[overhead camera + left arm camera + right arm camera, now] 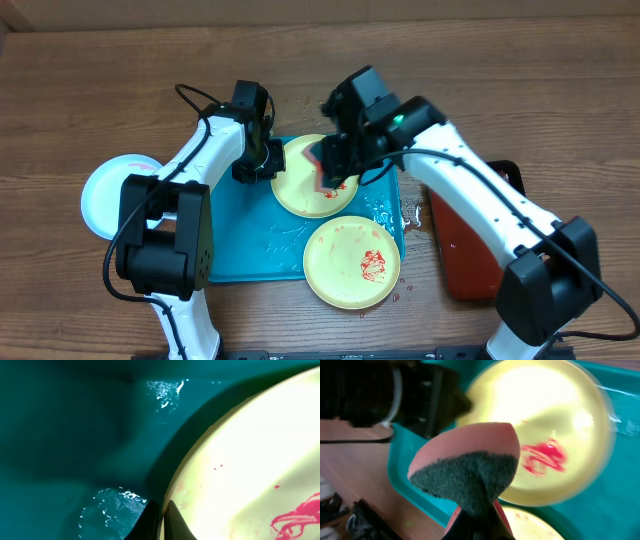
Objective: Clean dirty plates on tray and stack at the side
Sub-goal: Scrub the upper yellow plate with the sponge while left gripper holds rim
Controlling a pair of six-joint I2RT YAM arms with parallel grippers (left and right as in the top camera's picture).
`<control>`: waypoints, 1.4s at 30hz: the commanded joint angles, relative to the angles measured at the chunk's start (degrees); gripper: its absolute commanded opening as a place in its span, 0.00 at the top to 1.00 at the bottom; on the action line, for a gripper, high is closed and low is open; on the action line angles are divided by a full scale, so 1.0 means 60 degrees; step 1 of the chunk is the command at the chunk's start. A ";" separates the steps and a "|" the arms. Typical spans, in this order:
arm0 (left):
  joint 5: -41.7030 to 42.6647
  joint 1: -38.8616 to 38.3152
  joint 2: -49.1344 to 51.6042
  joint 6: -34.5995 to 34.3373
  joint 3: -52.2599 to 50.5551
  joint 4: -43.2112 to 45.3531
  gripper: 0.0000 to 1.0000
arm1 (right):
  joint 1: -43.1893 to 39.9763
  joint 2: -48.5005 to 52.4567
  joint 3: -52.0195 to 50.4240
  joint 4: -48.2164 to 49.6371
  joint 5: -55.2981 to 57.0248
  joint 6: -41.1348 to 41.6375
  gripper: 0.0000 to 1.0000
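Note:
Two pale yellow plates with red sauce smears lie on the turquoise tray (240, 240). My left gripper (272, 160) is shut on the left rim of the far plate (300, 185); the left wrist view shows its jaws (162, 516) pinching that rim (250, 460). My right gripper (335, 170) is shut on a pink sponge with a dark scouring face (470, 475) and holds it over the same plate (560, 420), near its red smear (545, 457). The near plate (352, 262) overhangs the tray's front edge. A white plate (112, 197) lies on the table to the left.
A dark red-brown tray (470, 255) sits on the table to the right, under my right arm. Water droplets glisten on the turquoise tray (115, 505). The wooden table (90, 90) surrounds everything.

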 commanded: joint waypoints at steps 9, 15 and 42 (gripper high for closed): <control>0.0240 -0.0004 0.0164 0.0208 -0.0084 0.0018 0.96 | 0.0612 0.1355 -0.2164 0.3118 -0.0586 0.1625 0.96; 0.0240 -0.0007 0.0164 0.0208 -0.0084 -0.0044 0.96 | 0.0605 0.1854 -0.2167 0.3963 0.0554 0.1898 0.96; -0.0087 -0.0022 0.0164 0.0321 -0.0084 -0.0255 0.95 | 0.0667 0.1883 -0.1647 0.3595 0.2849 -0.0233 0.96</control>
